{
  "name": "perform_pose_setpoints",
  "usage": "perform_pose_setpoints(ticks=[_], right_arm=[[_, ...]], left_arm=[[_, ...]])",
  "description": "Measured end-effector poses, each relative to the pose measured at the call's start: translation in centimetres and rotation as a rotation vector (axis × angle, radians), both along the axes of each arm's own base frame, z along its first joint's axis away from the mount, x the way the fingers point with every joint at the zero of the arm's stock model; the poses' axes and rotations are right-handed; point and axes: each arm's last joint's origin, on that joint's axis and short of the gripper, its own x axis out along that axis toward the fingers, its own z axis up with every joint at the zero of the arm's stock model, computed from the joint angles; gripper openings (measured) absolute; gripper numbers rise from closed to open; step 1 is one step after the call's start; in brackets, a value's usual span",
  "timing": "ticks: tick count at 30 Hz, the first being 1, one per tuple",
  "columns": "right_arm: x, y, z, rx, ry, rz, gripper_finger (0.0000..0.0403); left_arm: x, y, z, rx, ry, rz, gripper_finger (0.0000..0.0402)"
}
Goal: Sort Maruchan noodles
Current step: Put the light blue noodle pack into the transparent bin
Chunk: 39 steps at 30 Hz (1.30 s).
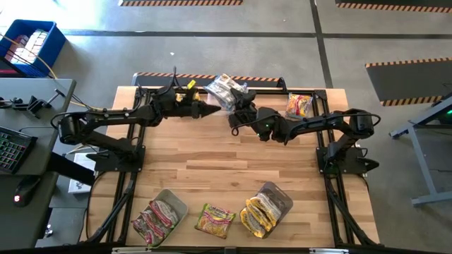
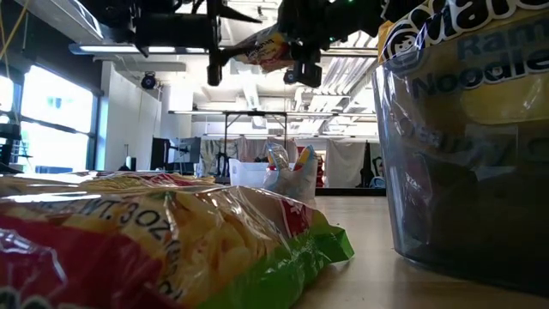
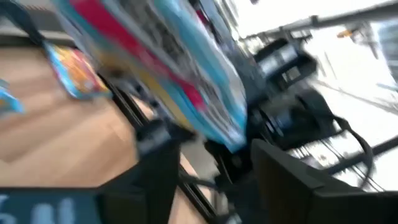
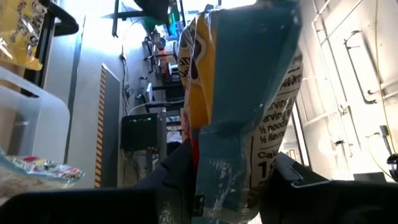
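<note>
Midair, the right hand point(image 4: 227, 177) is pinching a noodle packet point(image 4: 242, 106) above the surface's point(image 1: 233, 169) far edge, while the left hand point(image 1: 212, 109), fingers spread, is waiting beside it. Gripping the packet's free edge squarely looks wisest before the right lets go.

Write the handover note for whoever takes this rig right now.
Right gripper: shut on a packet, held up at the table's far edge.
Left gripper: beside that packet, fingers open, not gripping.
Another packet lies at the far right, a yellow one at the far left.
Near edge: left tub holds pink-red packets, right tub yellow ones; a green packet lies between them.
Left to do: held, far-right, far-left and green packets.
</note>
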Motion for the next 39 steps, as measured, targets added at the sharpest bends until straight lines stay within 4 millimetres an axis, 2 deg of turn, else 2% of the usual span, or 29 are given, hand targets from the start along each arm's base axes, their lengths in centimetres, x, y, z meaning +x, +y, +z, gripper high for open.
perform_pose_setpoints(ticks=[4,8,19,31,39], right_arm=[[0.0,0.0,-0.2,0.003,0.021,-0.017,0.0094],[0.0,0.0,-0.2,0.005,0.022,-0.031,0.0094],[0.2,0.0,-0.4,0.035,-0.015,0.027,0.0094],[2.7,-0.2,-0.6,0.033,-0.031,-0.001,0.0094],[3.1,-0.3,-0.6,0.036,-0.031,-0.015,0.0094]], left_arm=[[-0.5,1.2,0.0,-0.010,-0.001,0.100,0.0221],[-0.8,2.0,0.0,-0.024,-0.009,0.162,0.0233],[-0.9,2.1,0.1,-0.052,-0.016,0.185,0.0235],[-0.8,2.0,0.2,-0.053,-0.029,0.203,0.0235],[-0.9,2.2,0.1,-0.024,-0.018,0.209,0.0227]])
